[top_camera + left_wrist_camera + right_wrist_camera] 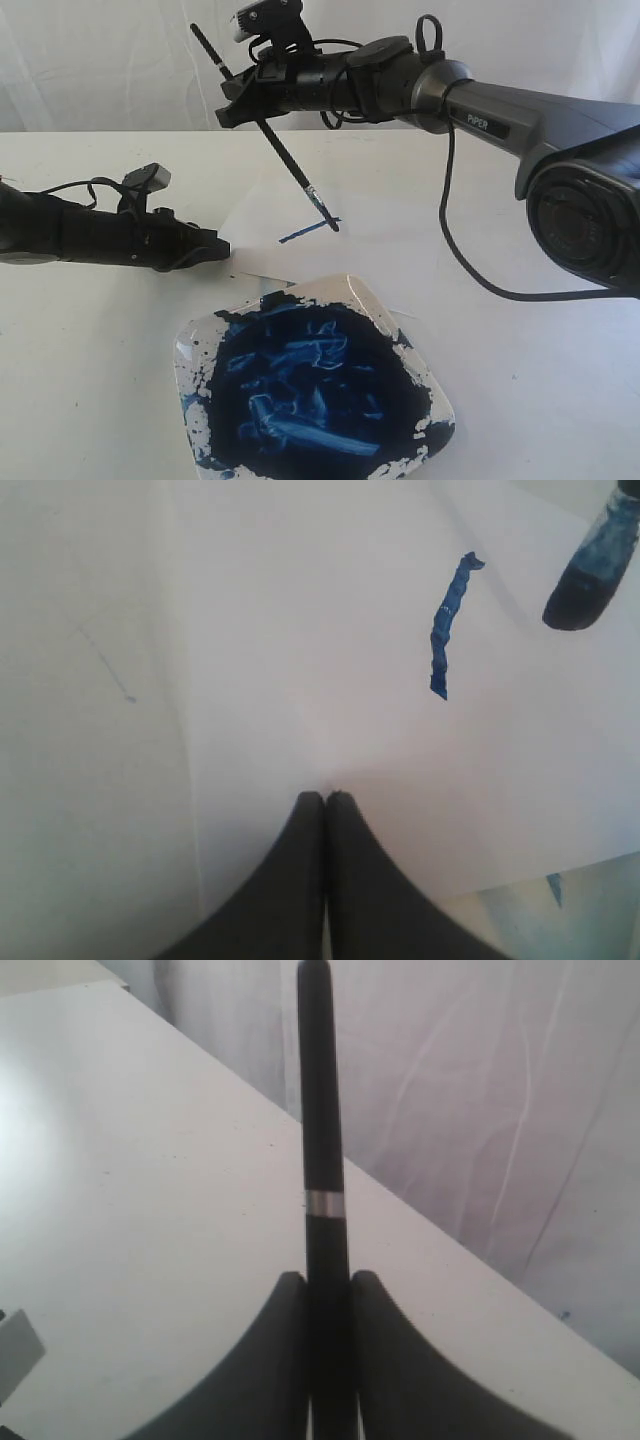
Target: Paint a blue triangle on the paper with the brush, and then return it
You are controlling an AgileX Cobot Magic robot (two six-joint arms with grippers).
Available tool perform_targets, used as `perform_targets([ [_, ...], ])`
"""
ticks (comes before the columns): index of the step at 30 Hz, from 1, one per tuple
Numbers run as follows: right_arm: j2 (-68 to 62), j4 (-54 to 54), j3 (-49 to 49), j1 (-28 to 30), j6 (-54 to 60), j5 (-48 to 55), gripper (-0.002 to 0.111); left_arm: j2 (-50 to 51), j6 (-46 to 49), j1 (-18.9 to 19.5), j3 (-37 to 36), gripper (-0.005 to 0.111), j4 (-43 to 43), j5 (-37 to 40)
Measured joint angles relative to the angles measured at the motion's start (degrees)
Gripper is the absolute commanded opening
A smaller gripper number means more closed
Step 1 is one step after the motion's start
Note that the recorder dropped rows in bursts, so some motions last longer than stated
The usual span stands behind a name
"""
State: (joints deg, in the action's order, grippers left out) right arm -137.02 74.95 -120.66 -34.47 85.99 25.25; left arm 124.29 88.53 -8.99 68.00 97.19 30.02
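Right gripper (240, 100) clamped on brush (285, 160), tip beside only painted side of blue triangle (445, 630), above paper (300, 630). Left gripper (326, 800) closed. Risk: handle pivoted in grip, line smeared; sheet dragged.

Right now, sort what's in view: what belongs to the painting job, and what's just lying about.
In the job: brush, held in the right gripper; paper, with the shut left gripper tips over it; blue stroke, one line so far; dish of blue paint.
Just about: faint grey mark on the table; white cloth backdrop.
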Motion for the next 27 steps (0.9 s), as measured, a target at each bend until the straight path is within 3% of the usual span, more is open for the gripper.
perform_targets([
  [11,0.7,-9.5,0.0,0.0,-7.6,9.3,0.0,0.0,0.0,0.0,0.0,0.0,0.0,0.0],
  [27,0.7,-11.8,0.0,0.0,-8.9,14.2,0.0,0.0,0.0,0.0,0.0,0.0,0.0,0.0],
])
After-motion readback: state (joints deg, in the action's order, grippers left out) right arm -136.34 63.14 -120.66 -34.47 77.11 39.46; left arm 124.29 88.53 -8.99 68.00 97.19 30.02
